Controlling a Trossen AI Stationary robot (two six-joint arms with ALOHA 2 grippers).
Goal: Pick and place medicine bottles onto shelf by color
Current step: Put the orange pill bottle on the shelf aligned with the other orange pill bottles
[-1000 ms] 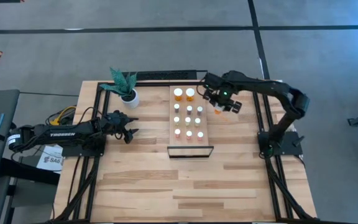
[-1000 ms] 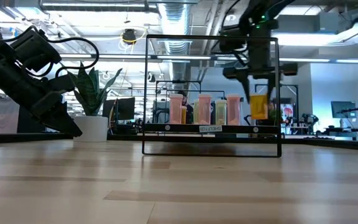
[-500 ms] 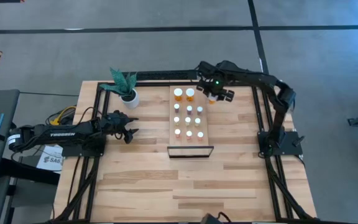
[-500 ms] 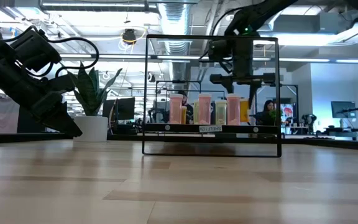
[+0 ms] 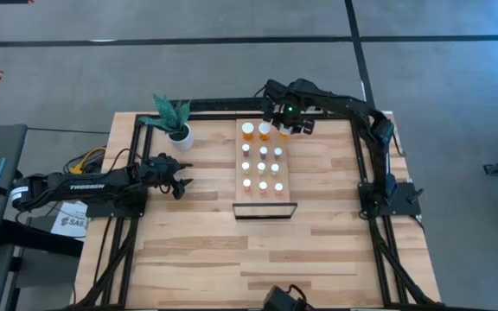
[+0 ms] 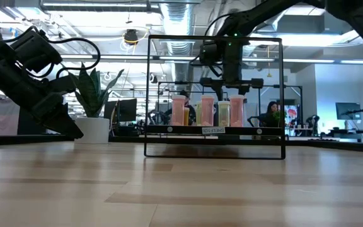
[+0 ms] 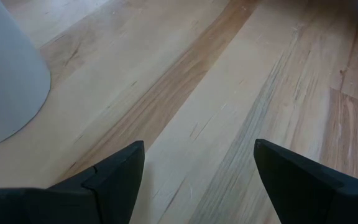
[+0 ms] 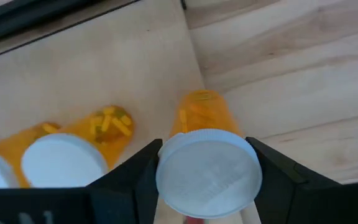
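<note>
Orange bottle (image 8: pixel 205 163) | gripped by right hand (image 8: pixel 207 186) | left hand (image 7: pixel 194 180) wide | wrist views only

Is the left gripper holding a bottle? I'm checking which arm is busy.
No. The left gripper is open over bare table, with nothing between its fingers.

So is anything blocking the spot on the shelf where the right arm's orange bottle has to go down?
Nothing visible does. The right gripper holds the orange bottle above the shelf's far right corner; two large orange bottles stand beside that bare spot, not on it.
</note>
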